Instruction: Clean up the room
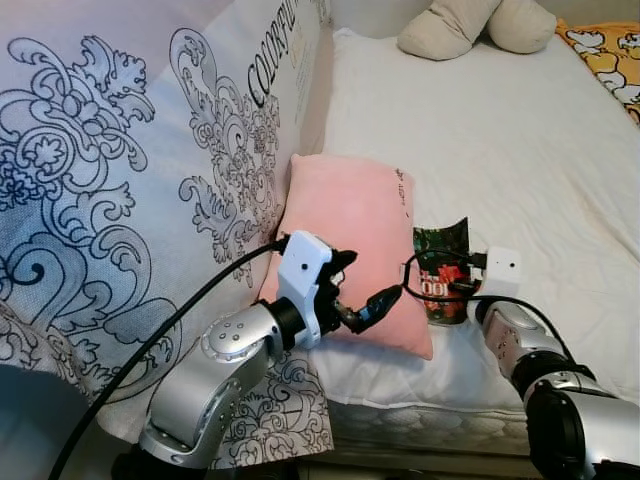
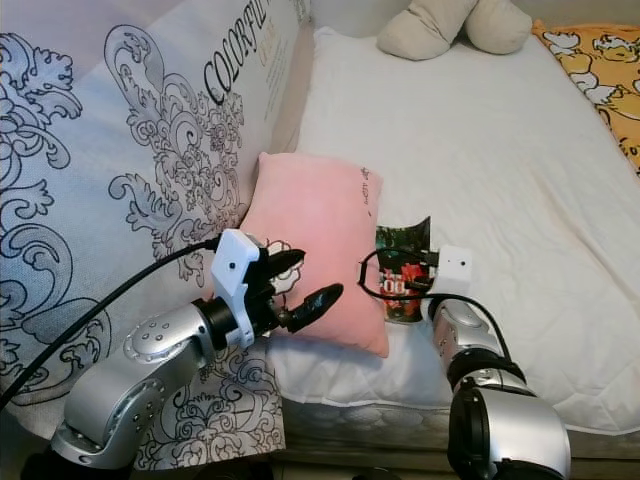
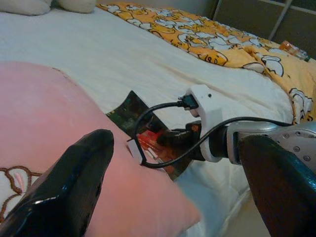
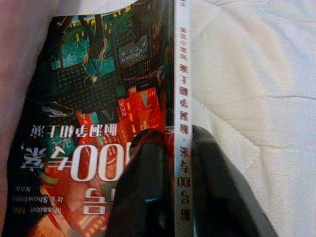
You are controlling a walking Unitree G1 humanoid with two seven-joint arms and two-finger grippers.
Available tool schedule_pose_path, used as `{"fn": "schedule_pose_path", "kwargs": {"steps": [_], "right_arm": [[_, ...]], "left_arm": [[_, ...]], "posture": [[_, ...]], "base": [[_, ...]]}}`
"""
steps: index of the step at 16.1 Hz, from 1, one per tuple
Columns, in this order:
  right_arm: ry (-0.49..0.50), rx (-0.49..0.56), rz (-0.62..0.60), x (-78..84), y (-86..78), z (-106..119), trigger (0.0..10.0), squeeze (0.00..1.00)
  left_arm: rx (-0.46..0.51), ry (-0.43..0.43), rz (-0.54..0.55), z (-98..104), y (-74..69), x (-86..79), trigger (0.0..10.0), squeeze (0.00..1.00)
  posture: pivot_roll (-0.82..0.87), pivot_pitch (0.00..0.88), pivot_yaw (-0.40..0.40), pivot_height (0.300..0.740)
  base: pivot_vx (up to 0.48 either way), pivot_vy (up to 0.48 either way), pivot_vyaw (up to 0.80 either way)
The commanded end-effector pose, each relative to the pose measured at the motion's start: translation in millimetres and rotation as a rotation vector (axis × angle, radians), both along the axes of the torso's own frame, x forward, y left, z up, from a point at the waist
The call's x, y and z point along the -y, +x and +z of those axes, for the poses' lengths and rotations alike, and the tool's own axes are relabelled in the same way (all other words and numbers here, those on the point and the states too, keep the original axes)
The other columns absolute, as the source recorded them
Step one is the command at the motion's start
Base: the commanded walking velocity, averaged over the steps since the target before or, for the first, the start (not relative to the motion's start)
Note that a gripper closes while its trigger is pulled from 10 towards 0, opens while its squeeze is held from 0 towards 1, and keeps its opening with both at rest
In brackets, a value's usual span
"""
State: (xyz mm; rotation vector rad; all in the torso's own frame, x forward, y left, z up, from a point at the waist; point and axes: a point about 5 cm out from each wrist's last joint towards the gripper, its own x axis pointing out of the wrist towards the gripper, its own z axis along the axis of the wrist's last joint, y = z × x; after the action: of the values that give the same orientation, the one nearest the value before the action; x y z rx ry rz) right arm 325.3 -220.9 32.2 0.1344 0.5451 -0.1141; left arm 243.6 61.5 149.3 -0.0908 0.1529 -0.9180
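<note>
Patterned duvet (image 1: 120,200) with dark scrollwork hangs over the bed's left side. Left arm reaches up from the lower left; left hand (image 2: 300,285) sits at the lower left edge of the pink pillow (image 1: 350,240), fingers (image 3: 69,187) spread apart, nothing between them. One finger hovers over the pillow's pink face in the left wrist view, the other is off to the side in the air. Pillow lies on the white bed (image 1: 480,150), its left edge against the duvet, near the bed's front edge.

Book (image 1: 441,268), dark cover with green and red print and white spine, stands just beside the pillow's right edge, partly behind it, tilted on the sheet. Right hand (image 4: 177,168) is clamped on the book's lower edge at the spine, one finger (image 4: 143,187) on the cover and the other on the far side of the spine, per the right wrist view. Right arm comes up from the lower right, white camera block and black cable at the wrist.

Beige plush toy (image 1: 470,25) lies at the far end of the bed. Yellow printed blanket (image 1: 605,50) covers the far right corner.
</note>
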Motion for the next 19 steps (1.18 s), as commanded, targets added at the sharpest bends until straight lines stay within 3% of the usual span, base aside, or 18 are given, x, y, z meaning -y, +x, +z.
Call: {"fn": "schedule_pose_path", "kwargs": {"steps": [1,2,8,16,18,19], "right_arm": [[0.018,-0.004,0.036,-10.7,1.1,-1.8,10.0,1.00],[0.001,0.000,0.049,-11.1,1.7,-1.0,10.0,1.00],[-0.019,0.004,0.059,-1.7,-2.3,-2.5,10.0,1.00],[-0.229,0.008,0.105,22.0,-0.7,8.4,10.0,1.00],[-0.364,0.092,0.109,27.4,6.8,23.2,10.0,1.00],[-0.383,0.118,0.111,26.9,6.9,24.7,10.0,1.00]], "left_arm": [[0.011,0.076,-0.023,-2.2,-2.4,-2.9,10.0,0.00],[0.015,0.142,-0.047,-7.6,-2.4,-6.0,10.0,0.00],[-0.005,0.143,-0.093,-7.7,-3.6,-7.1,10.0,0.00],[-0.019,0.098,-0.086,-5.5,0.2,-3.5,10.0,0.00],[0.012,0.121,0.032,-8.7,9.9,-11.6,10.0,0.00],[0.012,0.120,0.080,-10.5,13.1,-14.9,10.0,0.00]], "posture": [[0.05,0.024,0.049,0.740],[0.05,0.025,0.049,0.740],[0.03,0.033,0.054,0.740],[0.02,0.027,0.047,0.740],[0.03,0.015,0.036,0.740],[0.02,0.007,0.031,0.740]], "base": [[0.000,0.000,0.00],[0.000,0.000,0.00],[0.000,0.000,0.00],[0.000,0.000,0.00],[0.000,0.000,0.00],[0.000,0.000,0.00]]}}
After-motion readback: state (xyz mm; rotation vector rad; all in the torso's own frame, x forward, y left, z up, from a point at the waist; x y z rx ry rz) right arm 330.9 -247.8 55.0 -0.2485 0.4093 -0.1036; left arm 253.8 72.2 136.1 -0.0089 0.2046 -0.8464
